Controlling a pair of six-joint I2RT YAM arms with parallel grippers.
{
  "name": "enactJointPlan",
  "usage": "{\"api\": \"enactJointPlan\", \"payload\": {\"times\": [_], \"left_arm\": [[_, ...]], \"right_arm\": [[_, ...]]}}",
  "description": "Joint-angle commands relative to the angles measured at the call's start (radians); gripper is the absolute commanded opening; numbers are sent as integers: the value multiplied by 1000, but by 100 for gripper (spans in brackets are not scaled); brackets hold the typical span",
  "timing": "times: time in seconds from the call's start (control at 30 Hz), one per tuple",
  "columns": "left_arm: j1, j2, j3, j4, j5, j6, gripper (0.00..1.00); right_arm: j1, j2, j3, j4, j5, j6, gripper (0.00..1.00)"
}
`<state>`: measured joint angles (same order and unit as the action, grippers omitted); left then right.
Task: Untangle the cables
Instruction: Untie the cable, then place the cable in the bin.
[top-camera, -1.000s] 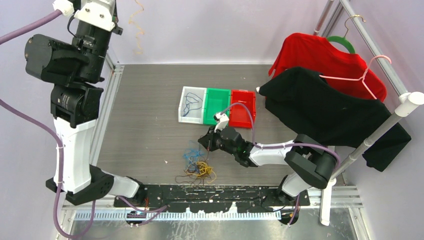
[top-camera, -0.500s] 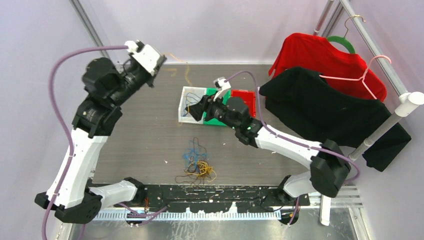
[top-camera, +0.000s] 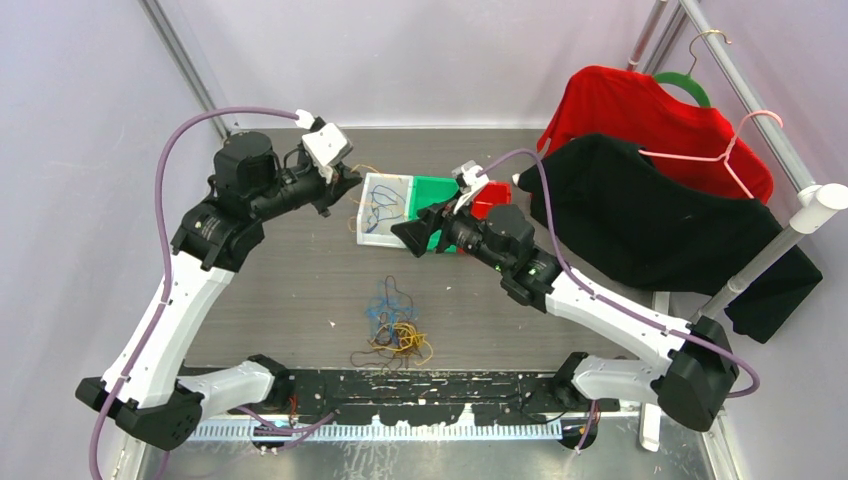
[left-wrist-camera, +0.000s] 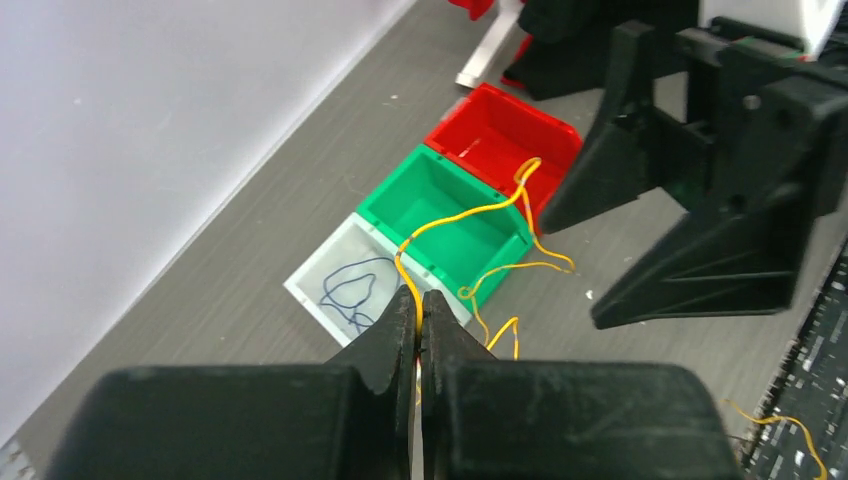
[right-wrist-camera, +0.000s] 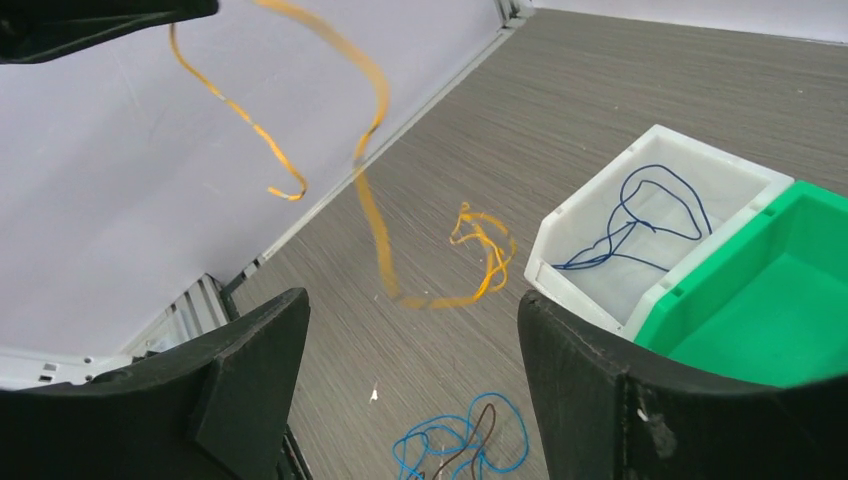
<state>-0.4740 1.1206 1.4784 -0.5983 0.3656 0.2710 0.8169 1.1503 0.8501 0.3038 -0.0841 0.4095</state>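
The left gripper (left-wrist-camera: 420, 300), jaws pinching the orange-yellow cable (right-wrist-camera: 378, 240), had swung down beside the white bin (right-wrist-camera: 590, 295) while the right gripper (right-wrist-camera: 412, 300) spread its jaws empty, leaving that strand clear of the tangle (top-camera: 398, 338).

White bin (right-wrist-camera: 575, 298), green bin (left-wrist-camera: 440, 190), red bin (left-wrist-camera: 500, 125): all plain. Bin cable (right-wrist-camera: 612, 247) blue, hanging cable (right-wrist-camera: 372, 215) orange-yellow, cable pile (top-camera: 395, 330) blue/yellow/brown. Tabletop (top-camera: 290, 270) grey, fine streaks.

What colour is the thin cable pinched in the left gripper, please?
The thin cable is orange-yellow, clearest in the left wrist view.
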Motion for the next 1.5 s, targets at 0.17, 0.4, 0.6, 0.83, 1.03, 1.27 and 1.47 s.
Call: {"api": "enactJointPlan", "payload": {"times": [0.17,0.4,0.6,0.83,1.03,1.27,1.47], "left_arm": [[-3,-23,28,-28,149,-61,0],[-3,-22,27,-25,188,-98,0],[-3,-36,-6,-6,162,-81,0],[-9,-36,-141,5,235,-92,0],[-78,35,-150,6,242,-93,3],[-140,183,-36,-1,239,-80,2],[-150,243,8,7,218,-20,2]], "right_arm": [[-10,49,49,56,-111,-15,81],[-10,107,98,77,-206,19,53],[-22,94,124,9,-116,38,1],[-92,36,109,123,-73,191,1],[-197,3,71,217,-73,372,1],[-245,-7,35,296,-111,504,1],[-245,-20,-14,356,-111,607,1]]}}
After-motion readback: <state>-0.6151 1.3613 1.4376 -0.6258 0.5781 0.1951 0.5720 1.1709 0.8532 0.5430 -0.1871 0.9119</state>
